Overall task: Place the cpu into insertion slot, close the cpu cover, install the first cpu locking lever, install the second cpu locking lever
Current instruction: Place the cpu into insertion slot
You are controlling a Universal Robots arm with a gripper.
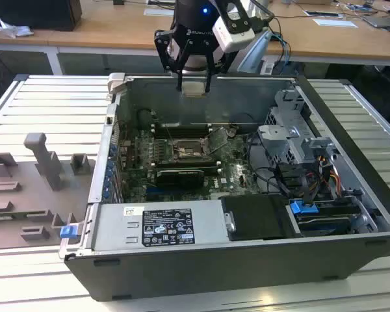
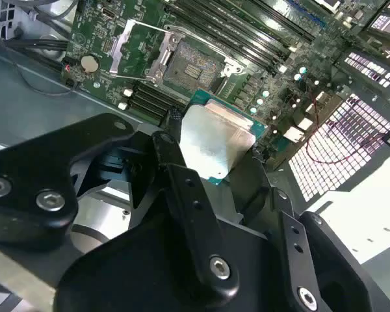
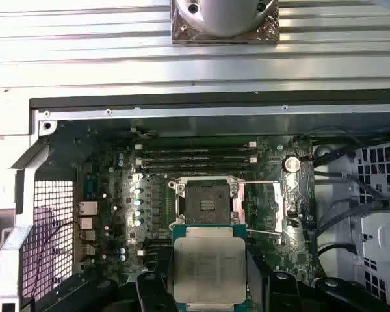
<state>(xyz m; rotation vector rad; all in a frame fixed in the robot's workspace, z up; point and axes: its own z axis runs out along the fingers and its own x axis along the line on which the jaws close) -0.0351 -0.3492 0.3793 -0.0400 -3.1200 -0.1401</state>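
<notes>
Slatted metal table (image 1: 45, 104) carries open computer case (image 1: 214, 273) | my gripper (image 1: 194, 88) grips cpu (image 1: 194, 89) above case's far edge | insertion slot (image 3: 207, 203) bare, cpu cover (image 2: 123, 42) swung open

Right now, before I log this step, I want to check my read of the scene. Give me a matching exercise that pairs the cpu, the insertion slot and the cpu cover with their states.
Things:
1. cpu
2. insertion slot
3. cpu cover

States:
A. swung open, off to one side
B. held in the gripper, not yet seated
C. empty, contact field uncovered

Pairs: 1-B, 2-C, 3-A
</notes>
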